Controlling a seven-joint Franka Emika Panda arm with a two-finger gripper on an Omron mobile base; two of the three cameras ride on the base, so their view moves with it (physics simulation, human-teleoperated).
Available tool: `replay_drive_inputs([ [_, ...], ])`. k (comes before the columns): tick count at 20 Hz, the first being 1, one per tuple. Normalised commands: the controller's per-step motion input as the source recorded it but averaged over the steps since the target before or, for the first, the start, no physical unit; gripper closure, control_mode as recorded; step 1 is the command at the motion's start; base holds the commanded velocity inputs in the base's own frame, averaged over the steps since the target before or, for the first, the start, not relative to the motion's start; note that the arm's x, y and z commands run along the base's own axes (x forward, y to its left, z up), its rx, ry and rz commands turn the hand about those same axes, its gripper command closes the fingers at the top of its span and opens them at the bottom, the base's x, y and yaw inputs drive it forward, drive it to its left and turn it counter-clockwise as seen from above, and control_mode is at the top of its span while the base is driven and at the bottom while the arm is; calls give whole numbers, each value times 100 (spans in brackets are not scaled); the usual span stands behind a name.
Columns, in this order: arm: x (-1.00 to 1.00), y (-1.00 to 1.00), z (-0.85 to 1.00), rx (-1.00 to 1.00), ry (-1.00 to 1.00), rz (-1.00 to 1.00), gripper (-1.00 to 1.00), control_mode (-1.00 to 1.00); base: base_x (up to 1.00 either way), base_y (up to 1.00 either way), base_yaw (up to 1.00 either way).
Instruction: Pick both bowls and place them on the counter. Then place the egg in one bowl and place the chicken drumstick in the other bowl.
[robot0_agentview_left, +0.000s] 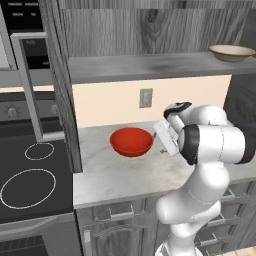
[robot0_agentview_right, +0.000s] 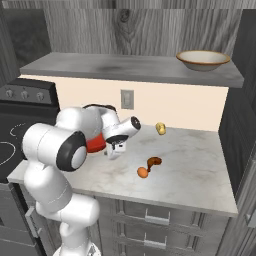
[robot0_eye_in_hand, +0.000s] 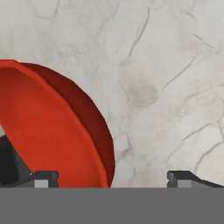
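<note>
The kitchen has grey wood-grain cabinetry, a cream back wall with a wall outlet (robot0_agentview_left: 146, 98), and a pale marbled counter (robot0_agentview_left: 130, 177) over dark grey drawer fronts. A black stovetop (robot0_agentview_left: 31, 182) with white rings sits to the counter's left.

I find the red bowl (robot0_agentview_left: 131, 141) standing upright on the counter, toward the back wall and close to the stovetop end. In the hand view its rim crosses between the two finger tips, with the left finger (robot0_eye_in_hand: 40, 178) seen inside the rim line and the right finger (robot0_eye_in_hand: 183, 178) over bare marble outside it. The gripper (robot0_eye_in_hand: 111, 179) has its fingers spread wide apart; I see nothing clamped between them. In the left base view the hand sits just beside the bowl's right side; whether a finger touches the bowl I cannot tell.

The beige bowl (robot0_agentview_right: 203, 59) rests upright on the grey wood-grain shelf (robot0_agentview_right: 130, 67) above the counter, near its right end.

The egg (robot0_agentview_right: 142, 172) lies on the counter toward the front, right of the arm. The chicken drumstick (robot0_agentview_right: 154, 162) lies just beside it, slightly further back; I cannot tell if they touch. A small yellowish item (robot0_agentview_right: 160, 128) sits near the back wall; its identity is unclear.
</note>
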Motion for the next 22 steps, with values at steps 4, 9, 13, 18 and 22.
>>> replay_drive_inputs([
  [4,-17,0,39,0,0,0,-100,-100,0,0,0],
  [9,-20,-1,33,0,0,0,-100,-100,0,0,0],
  [13,-26,-2,25,0,0,0,-100,-100,0,0,0],
  [18,-40,-4,16,0,-2,0,-100,-100,0,0,0],
  [22,-43,-4,17,0,-13,0,-100,-100,0,0,0],
])
